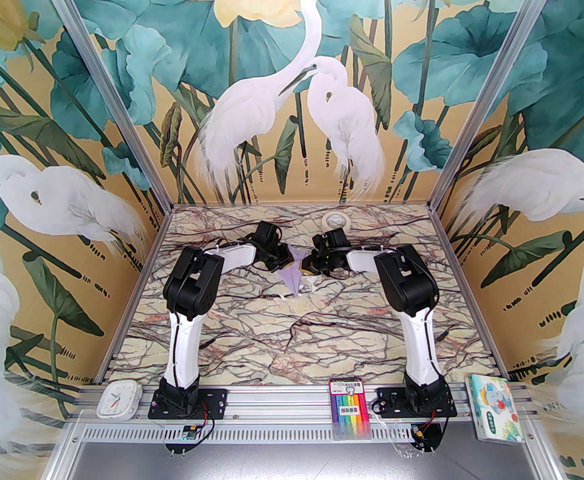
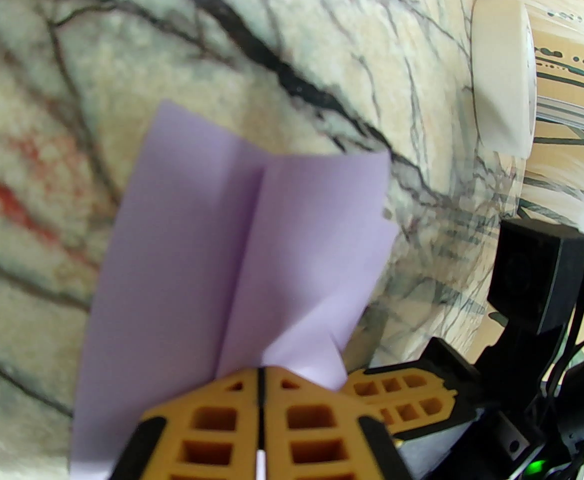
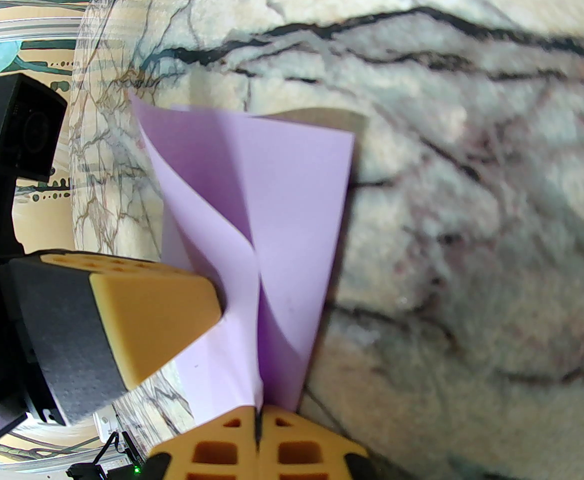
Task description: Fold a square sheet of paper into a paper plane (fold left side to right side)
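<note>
- Paper plane [image 1: 292,274], pale lavender and folded to a slim dart with a centre ridge, lies around the middle of the desk [image 1: 292,338], slightly toward the far side, between the two wrists.
- Its long axis runs far to near and leans a little to the right. The pointed nose faces the near edge and the wide tail faces the far wall.
- In the left wrist view the ridge runs away from the camera down the middle of the paper, with a flap on either side.
- The left arm [image 1: 191,288] reaches in from the left. Its jaws are pressed fully together and pinch the paper well short of the tail end.
- The right arm [image 1: 407,288] reaches in from the right. Its jaws are likewise clamped flat on the paper, and the two pairs sit just beside each other.
- This twin pinch probably traps the layers so the left half can be carried over the ridge onto the right half.
- A shadow behind the far edge in the right wrist view suggests the tail is raised. I cannot tell whether the nose rests on the desk.
- A white tape roll [image 1: 335,219] lies near the far edge, apart from the paper.
- On the near rail are a small clock [image 1: 117,400] at the left, a marker pack [image 1: 352,408] in the middle and a tissue pack [image 1: 495,407] at the right, all well apart from the work.
</note>
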